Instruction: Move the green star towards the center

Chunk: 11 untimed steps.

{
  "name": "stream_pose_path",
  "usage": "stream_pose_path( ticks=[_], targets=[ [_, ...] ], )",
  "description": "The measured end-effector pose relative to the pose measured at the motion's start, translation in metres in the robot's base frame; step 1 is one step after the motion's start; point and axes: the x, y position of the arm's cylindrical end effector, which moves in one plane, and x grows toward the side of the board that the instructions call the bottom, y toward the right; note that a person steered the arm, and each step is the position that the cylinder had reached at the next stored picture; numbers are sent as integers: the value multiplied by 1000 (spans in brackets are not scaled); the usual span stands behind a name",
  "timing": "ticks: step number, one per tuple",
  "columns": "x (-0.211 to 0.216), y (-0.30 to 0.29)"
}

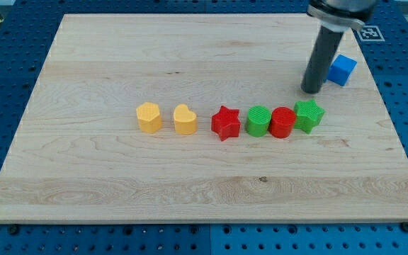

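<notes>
Green star (309, 115) is pictured at the right-hand end of a row of six blocks on the wooden surface (119, 57), touching or very nearly touching the red cylinder (282, 122) on its left. Beyond that cylinder, leftward from the star, are lined up a green cylinder (258, 121), a red star (225, 123), a yellow heart (185, 119) and a further yellow block (149, 117) of hexagonal outline. A blue cube (343, 70) is seen up and to the right of the star, close to the surface's edge.

No jaws are fitted to this arm, so nothing can be reported as spread or pinching; the rod's tip (312, 91) is shown just above the star in the view, slightly apart from it, between it and the blue cube.

The star's leftward path appears blocked by the row. A clean push would likely be started from the star's right or lower-right flank, so that it is steered up and leftward, clear of the red cylinder. A centred contact on the star's body is advised, since an off-centre touch on a point could spin it aside.
</notes>
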Motion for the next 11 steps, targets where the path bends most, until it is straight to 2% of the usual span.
stream_pose_path(
  ticks=[2,4,6,9,11],
  targets=[
    [49,38],
    [79,-35],
    [65,-61],
    [40,7],
    [19,-67]
  ],
)
